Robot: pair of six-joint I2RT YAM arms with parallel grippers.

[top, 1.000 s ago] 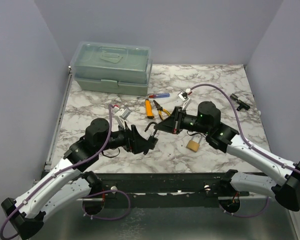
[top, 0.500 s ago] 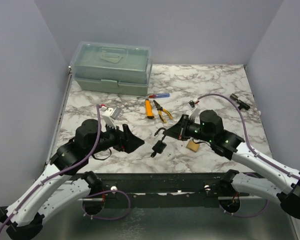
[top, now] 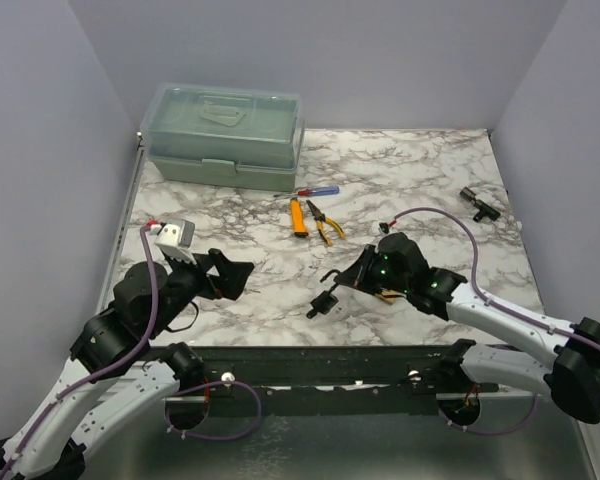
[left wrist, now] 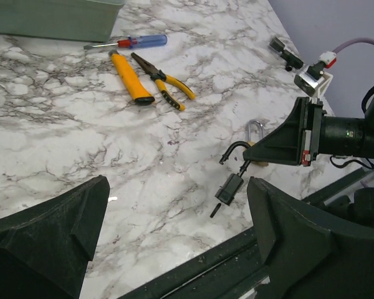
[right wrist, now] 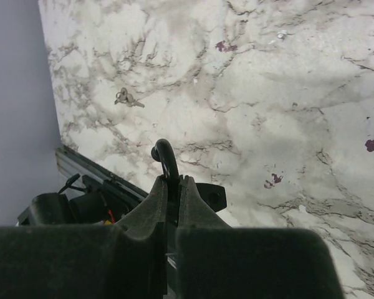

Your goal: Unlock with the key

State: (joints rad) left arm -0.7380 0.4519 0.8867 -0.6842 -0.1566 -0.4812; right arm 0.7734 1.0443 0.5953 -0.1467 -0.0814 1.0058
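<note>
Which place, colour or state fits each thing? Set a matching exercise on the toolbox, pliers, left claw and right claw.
Column one
1. toolbox
2. pliers
3. left claw
4. right claw

Column two
a. shut on the black lock
b. yellow handles
c. open
d. far left corner of the table

Pairs: 1-d, 2-b, 3-c, 4-a
</note>
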